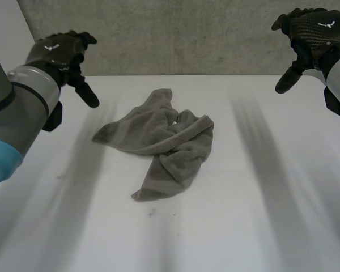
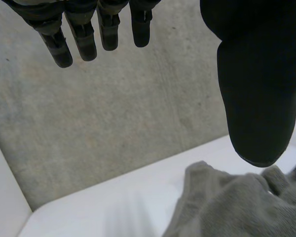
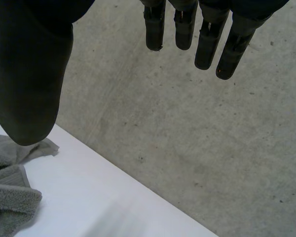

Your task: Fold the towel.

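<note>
Head view: grey towel [image 1: 161,141] lies crumpled at middle of white table [image 1: 243,215]. Left hand [image 1: 58,52] and right hand [image 1: 314,29] raised at either side, well apart from towel, both empty.

Left wrist view: fingers [image 2: 81,37] straight, thumb spread wide, nothing held; towel [image 2: 237,207] on table beyond thumb tip.

Right wrist view: fingers [image 3: 207,39] straight, thumb apart, nothing held; towel [image 3: 10,197] edge near thumb tip.

The grey towel [image 1: 164,141] lies crumpled near the middle of the white table [image 1: 255,215], bunched into soft ridges and overlapping folds. One narrow end points toward the table's far edge and a longer flap trails toward the near edge (a lopsided heap, not a flat sheet). Its pile looks thick and nubby.
</note>
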